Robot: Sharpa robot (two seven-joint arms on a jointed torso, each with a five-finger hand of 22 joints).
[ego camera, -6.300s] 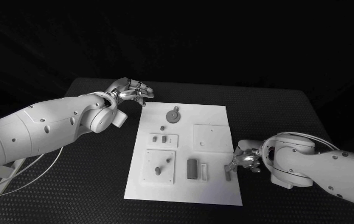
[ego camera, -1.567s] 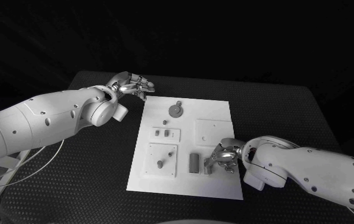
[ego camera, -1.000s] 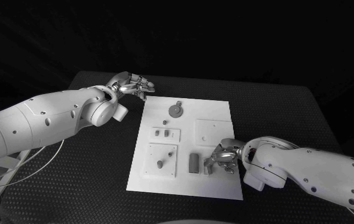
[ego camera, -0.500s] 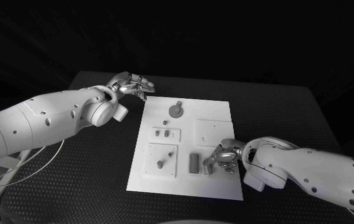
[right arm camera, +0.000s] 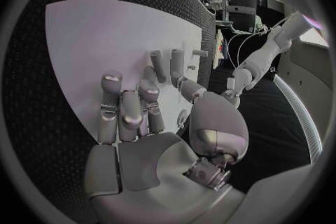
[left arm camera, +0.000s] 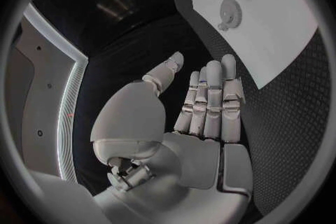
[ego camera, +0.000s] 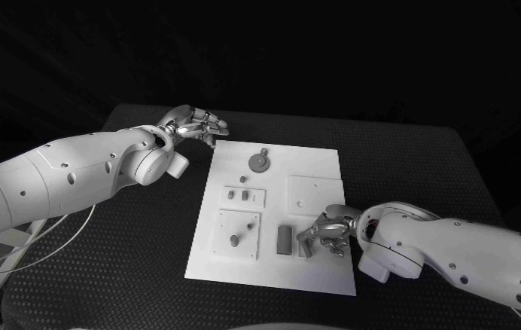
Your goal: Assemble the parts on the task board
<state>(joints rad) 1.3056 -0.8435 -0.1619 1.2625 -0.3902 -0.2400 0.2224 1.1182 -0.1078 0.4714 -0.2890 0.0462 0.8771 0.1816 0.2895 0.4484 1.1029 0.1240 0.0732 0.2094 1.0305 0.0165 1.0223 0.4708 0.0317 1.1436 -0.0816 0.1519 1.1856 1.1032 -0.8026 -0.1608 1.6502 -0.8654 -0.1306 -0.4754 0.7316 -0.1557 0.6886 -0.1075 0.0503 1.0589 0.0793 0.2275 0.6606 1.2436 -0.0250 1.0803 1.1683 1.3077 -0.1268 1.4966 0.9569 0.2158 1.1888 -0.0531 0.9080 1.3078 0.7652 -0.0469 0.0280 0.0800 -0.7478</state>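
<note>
The task board (ego camera: 315,164) lies in the middle of the worktop (ego camera: 412,157), its long axis running away from the robot. The right robot hand (ego camera: 326,233) is over the board's near right portion, fingers bent down just beside the upright grey block (ego camera: 284,239) and holding a slimmer grey part (ego camera: 305,246) next to it. In the right wrist view two short grey parts (right arm camera: 168,64) lie side by side at the fingertips (right arm camera: 112,79), their long axes roughly in line with the fingers; the slimmer one is held between thumb and finger, tilted over its white tray. The left robot hand (ego camera: 193,128) hovers off the board's far left corner, over the bare worktop; the left wrist view shows its fingers (left arm camera: 210,102) straight and together, thumb apart, holding nothing. The round geared part (ego camera: 258,163) sits near the board's far edge, closer to the left hand. The other small parts (ego camera: 237,193) stand in the left column. The right hand is by far the nearer to the two near-edge parts, which lie towards the board's middle from its palm; the coming move is judged to turn on the part already held. Against the picture half a second before, the right hand has edged slightly nearer the robot and the board's near edge, while the left hand has kept its place.
</note>
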